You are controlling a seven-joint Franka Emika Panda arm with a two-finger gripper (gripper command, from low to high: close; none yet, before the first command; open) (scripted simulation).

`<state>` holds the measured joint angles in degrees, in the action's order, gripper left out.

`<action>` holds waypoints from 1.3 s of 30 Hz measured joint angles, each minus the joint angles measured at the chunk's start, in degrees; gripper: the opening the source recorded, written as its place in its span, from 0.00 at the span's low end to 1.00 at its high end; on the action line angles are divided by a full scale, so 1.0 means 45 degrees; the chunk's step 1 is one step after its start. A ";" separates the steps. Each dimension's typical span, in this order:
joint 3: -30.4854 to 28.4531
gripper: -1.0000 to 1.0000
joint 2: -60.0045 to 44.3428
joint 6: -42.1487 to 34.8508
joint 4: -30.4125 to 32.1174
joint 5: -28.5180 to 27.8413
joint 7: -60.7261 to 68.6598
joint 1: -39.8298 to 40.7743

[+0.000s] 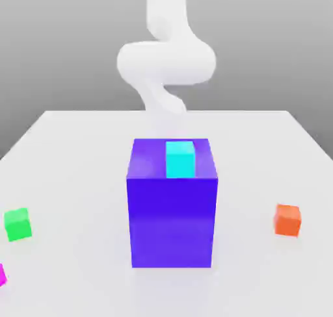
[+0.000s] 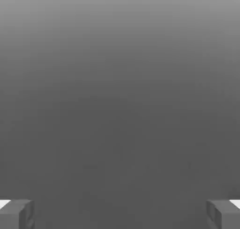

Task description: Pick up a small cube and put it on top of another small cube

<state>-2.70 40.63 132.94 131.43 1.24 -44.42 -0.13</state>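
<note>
White tabletop [image 1: 78, 179], small glossy cyan cube [image 1: 180, 160]

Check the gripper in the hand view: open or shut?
Open. In the hand view the gripper has its two fingers standing wide apart at opposite edges, with nothing between them.

plain grey backdrop [image 1: 260, 56] behind the scene, paler towards its top and darker low down near the sides, smooth white flat surface [image 1: 78, 160] spreading forward with a straight far edge and slanting side edges, soft even light, bright whitish glow across the surface
</note>
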 joint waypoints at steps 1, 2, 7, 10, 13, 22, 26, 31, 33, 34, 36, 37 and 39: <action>-0.0268 0.50 -0.0498 0.0112 -0.0034 0.0121 0.0138 -0.0019; -0.0522 0.50 -0.0975 0.0220 -0.0066 0.0246 0.0277 -0.0029; -0.1727 0.50 -0.3278 0.0743 -0.0220 0.0966 0.1033 -0.0013; -0.2397 0.50 -0.4658 0.1056 -0.0312 0.1479 0.1539 0.0064; -0.3013 0.50 -0.6049 0.1350 -0.0409 0.2043 0.2088 0.0199; -0.4015 0.50 -1.0226 0.2242 -0.0697 0.3648 0.3660 0.1539; -0.4248 0.50 -1.1999 0.2702 -0.0805 0.4009 0.4116 0.2159; -0.4645 0.50 -1.4095 0.3360 -0.0911 0.4079 0.4429 0.3009; -0.4412 0.50 -1.4981 0.3858 -0.1071 0.4370 0.4685 0.3401; -0.4165 0.50 -1.5442 0.4175 -0.1182 0.4610 0.4867 0.3630; -0.3646 0.00 -1.6306 0.4787 -0.1406 0.5107 0.5229 0.4067; -0.3646 0.00 -1.6306 0.4787 -0.1406 0.5107 0.5229 0.4067; -0.3645 0.00 -1.6306 0.4781 -0.1406 0.5111 0.5232 0.4067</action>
<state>-19.10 -32.75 154.45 125.10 24.24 -20.87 18.17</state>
